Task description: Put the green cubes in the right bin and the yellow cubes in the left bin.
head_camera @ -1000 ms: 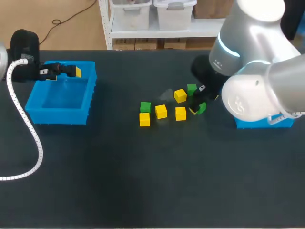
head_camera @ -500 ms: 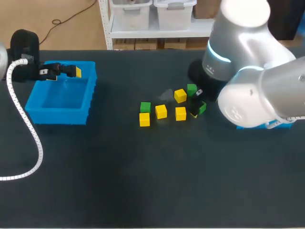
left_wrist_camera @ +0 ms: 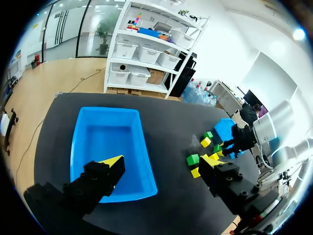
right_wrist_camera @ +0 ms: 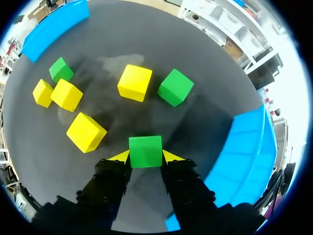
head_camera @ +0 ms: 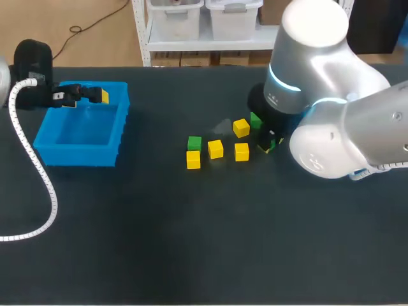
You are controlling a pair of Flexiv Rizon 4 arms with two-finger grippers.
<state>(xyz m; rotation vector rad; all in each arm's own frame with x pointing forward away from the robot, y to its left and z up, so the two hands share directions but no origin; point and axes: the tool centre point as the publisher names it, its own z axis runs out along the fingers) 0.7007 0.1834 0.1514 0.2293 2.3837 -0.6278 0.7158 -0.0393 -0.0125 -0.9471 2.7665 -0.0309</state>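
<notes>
Two risks: the big right arm [head_camera: 331,127] hides the right bin [right_wrist_camera: 249,152] from overhead, and only the wrist views show the rim, so a swing could clip it. The left gripper [left_wrist_camera: 161,160] hangs wide and empty over the left bin [head_camera: 80,134]. The right gripper [right_wrist_camera: 145,156] pinches a green cube [right_wrist_camera: 145,147] near the yellow cubes [right_wrist_camera: 134,82]; a shallow grip could slip.

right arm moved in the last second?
Yes. The right arm has swung toward the view's left, now covering nearly all of the right bin; its gripper, shut on a green cube, stays beside the yellow cubes.
</notes>
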